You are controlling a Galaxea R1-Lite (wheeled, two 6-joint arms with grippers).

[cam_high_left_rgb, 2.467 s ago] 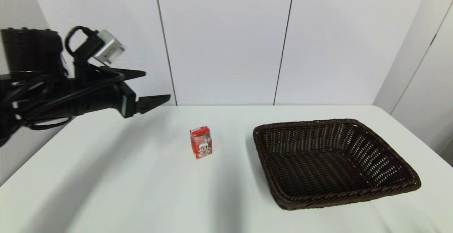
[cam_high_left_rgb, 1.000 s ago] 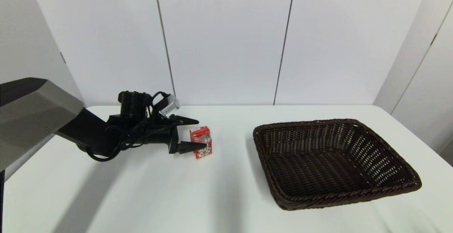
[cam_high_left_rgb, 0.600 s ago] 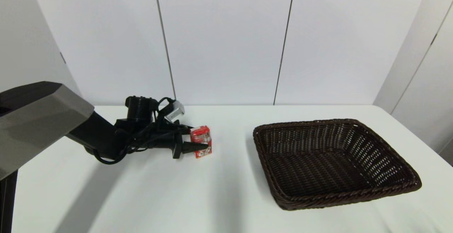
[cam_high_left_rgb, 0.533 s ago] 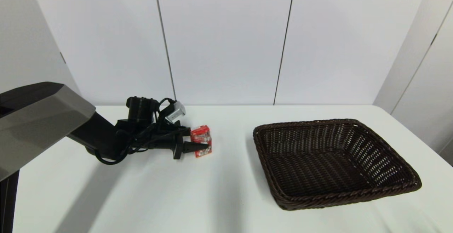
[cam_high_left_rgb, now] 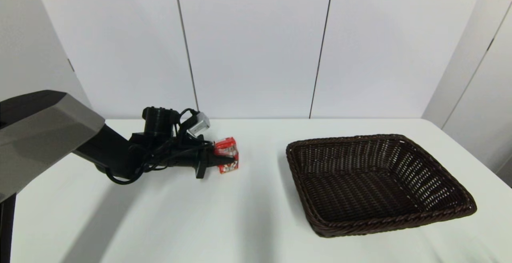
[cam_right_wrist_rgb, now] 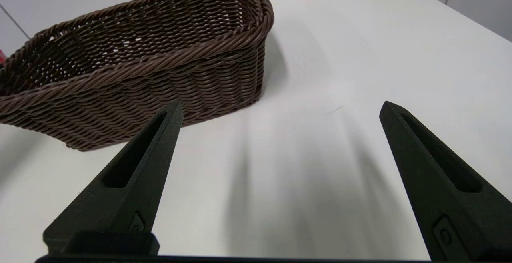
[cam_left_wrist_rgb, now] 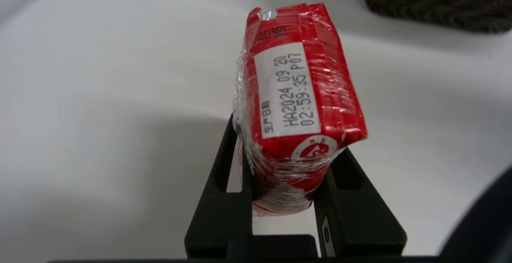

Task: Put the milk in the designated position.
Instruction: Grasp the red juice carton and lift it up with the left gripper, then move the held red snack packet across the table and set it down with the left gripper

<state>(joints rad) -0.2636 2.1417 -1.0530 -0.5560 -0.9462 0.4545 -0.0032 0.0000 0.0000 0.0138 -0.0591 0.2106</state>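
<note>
The milk (cam_left_wrist_rgb: pixel 298 95) carries a white date label — "HA2024 09 20" over "02:59:35 P07".

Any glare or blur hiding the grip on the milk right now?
Left wrist view: the milk is sharp, date print legible, its plastic wrap glinting; the left gripper is closed on its base. Head view: soft shadows fall toward the camera, carton small. Right wrist view: right gripper open, basket crisp.

Red milk (cam_high_left_rgb: pixel 226 159) with white label; dark brown woven basket (cam_high_left_rgb: pixel 436 213).

Bare table (cam_high_left_rgb: pixel 260 199) lies between the milk (cam_high_left_rgb: pixel 227 160) and the basket (cam_high_left_rgb: pixel 376 183), whose wicker wall stands up.
</note>
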